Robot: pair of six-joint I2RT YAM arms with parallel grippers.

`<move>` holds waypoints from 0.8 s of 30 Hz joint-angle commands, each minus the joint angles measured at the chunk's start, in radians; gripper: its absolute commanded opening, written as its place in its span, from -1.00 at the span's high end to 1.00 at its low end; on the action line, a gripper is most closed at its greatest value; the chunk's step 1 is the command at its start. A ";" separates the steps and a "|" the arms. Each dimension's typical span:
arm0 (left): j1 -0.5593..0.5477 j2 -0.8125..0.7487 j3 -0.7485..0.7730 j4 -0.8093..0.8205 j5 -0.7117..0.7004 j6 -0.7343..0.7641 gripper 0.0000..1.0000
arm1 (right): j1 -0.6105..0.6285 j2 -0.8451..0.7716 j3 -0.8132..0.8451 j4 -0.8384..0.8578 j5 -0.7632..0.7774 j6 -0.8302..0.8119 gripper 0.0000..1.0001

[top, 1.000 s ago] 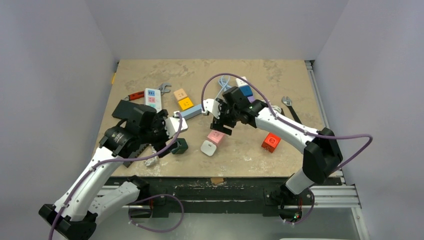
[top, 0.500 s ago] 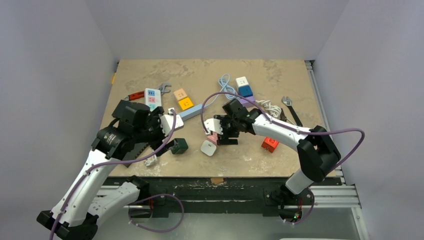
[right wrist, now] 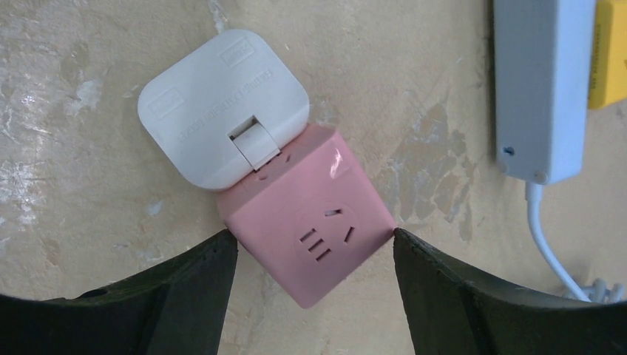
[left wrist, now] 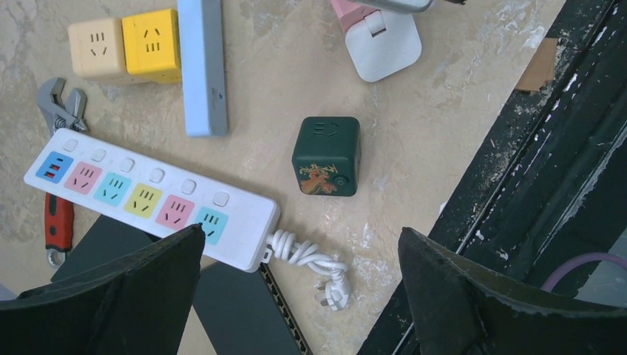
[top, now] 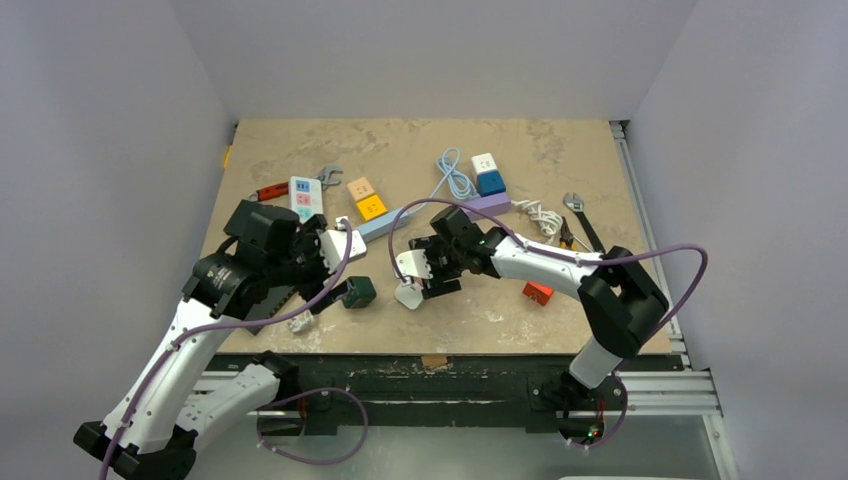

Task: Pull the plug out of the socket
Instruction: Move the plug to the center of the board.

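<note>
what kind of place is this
Probably a robot lab test cell: plain white walls box in a worn table, with socket cubes and a power strip scattered as practice props.

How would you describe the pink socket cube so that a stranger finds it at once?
Look at the near middle of the table, under the right gripper. The pink cube lies between its two fingers. It is the only pink block, and a white plug is pushed into one side.

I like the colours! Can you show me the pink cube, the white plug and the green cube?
pink cube (right wrist: 310,244), right wrist view, slotted face.
white plug (right wrist: 207,103), right wrist view, flat back.
green cube (left wrist: 325,166), left wrist view, top face.
</note>
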 commanded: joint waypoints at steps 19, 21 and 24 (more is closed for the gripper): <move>0.020 -0.016 0.050 -0.038 0.034 0.034 -1.00 | 0.069 0.004 0.019 -0.087 -0.066 0.143 -0.34; 0.020 -0.015 0.053 -0.039 0.036 0.033 -1.00 | 0.081 -0.040 -0.019 -0.100 -0.065 0.188 -0.36; 0.020 -0.017 0.062 -0.044 0.037 0.032 -1.00 | 0.105 -0.112 -0.084 -0.103 -0.060 0.245 -0.38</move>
